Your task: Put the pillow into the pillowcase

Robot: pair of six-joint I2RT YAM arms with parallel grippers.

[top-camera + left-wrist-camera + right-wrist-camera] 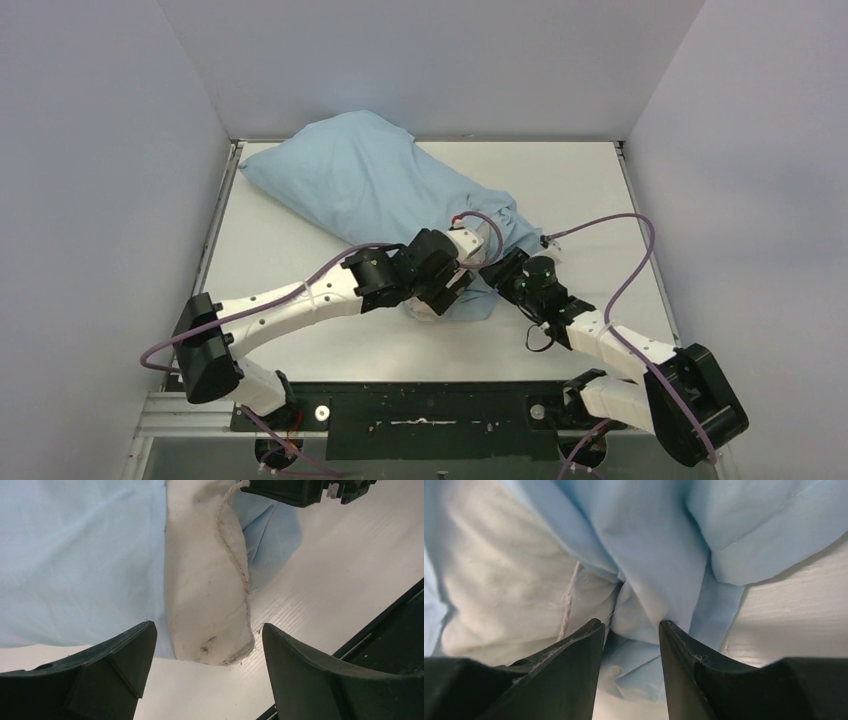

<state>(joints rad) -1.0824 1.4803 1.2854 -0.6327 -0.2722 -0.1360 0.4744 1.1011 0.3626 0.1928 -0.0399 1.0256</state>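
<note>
The light blue pillowcase [360, 180] lies plump and diagonal from the back left to the table's middle, with the pillow mostly inside. In the left wrist view an off-white corner of the pillow [205, 590] sticks out of the pillowcase [75, 555] mouth onto the table. My left gripper [205, 635] is open and empty, its fingers either side of that corner and just short of it; in the top view it [452, 288] hovers over the mouth. My right gripper [631, 625] is part open around a bunched fold of the pillowcase [664, 545] beside the pillow [499, 580].
The white table [300, 250] has grey walls on three sides. A black rail [420, 405] runs along the near edge between the arm bases. Purple cables [620, 260] loop above the right arm. Both grippers sit close together at the pillowcase mouth.
</note>
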